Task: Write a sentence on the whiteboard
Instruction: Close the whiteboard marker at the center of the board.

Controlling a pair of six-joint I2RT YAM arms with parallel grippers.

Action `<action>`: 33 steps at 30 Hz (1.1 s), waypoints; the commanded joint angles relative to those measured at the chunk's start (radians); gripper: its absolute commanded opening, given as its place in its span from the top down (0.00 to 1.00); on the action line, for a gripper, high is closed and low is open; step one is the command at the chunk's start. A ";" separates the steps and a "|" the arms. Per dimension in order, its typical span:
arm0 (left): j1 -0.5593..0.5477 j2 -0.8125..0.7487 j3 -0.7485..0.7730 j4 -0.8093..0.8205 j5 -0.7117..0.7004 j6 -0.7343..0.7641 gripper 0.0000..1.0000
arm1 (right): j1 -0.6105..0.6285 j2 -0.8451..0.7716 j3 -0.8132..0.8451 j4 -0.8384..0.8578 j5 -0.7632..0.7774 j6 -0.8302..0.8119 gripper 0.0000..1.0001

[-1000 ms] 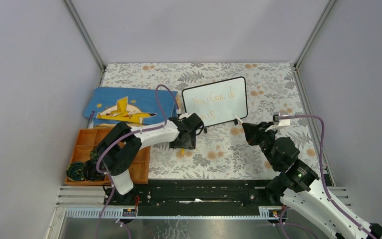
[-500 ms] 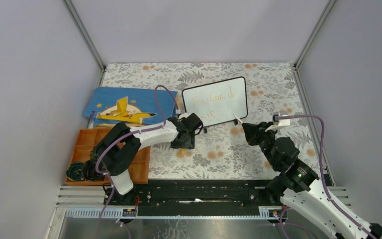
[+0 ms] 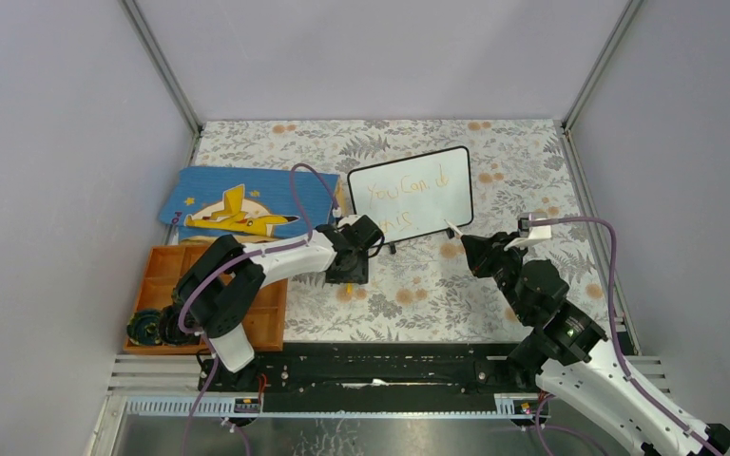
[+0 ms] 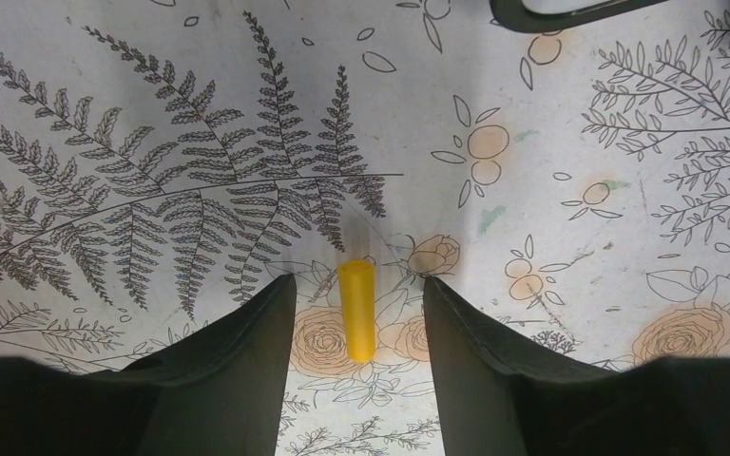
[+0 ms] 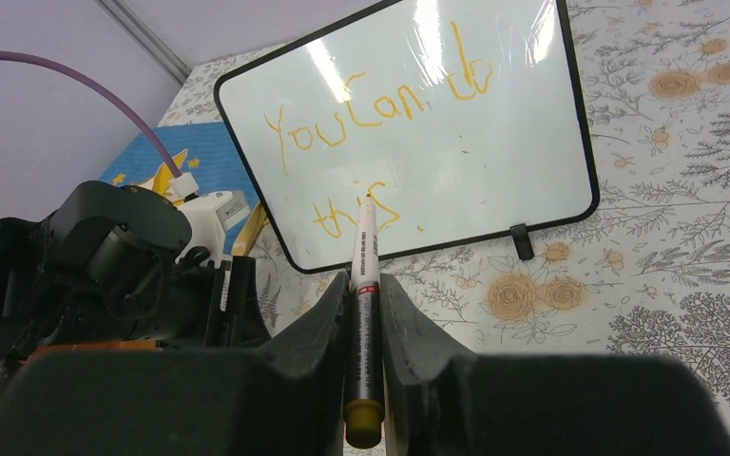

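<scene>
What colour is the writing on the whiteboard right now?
Orange-yellow writing on the whiteboard, clearest in the right wrist view.

- Bright, even, diffuse light over the tabletop (image 3: 532, 161); shadows soft and faint.
- White glare streaks cross the whiteboard (image 5: 494, 142) near its far edge.

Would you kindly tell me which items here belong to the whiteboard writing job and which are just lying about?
Job in hand:
whiteboard
sentence, "You Can do this"
marker, gripped in the right claw
yellow cap, loose between the open left claw

Lying about:
blue star-patterned book
orange tray
</scene>
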 commanded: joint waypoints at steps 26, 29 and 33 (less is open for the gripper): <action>0.010 0.028 -0.089 0.040 0.036 -0.012 0.62 | 0.006 0.012 0.005 0.037 0.022 0.005 1.00; 0.010 0.028 -0.091 0.044 0.040 -0.012 0.66 | 0.006 0.008 0.006 0.034 0.023 0.007 1.00; 0.010 0.027 -0.094 0.046 0.044 -0.011 0.71 | 0.006 0.005 0.004 0.032 0.024 0.010 1.00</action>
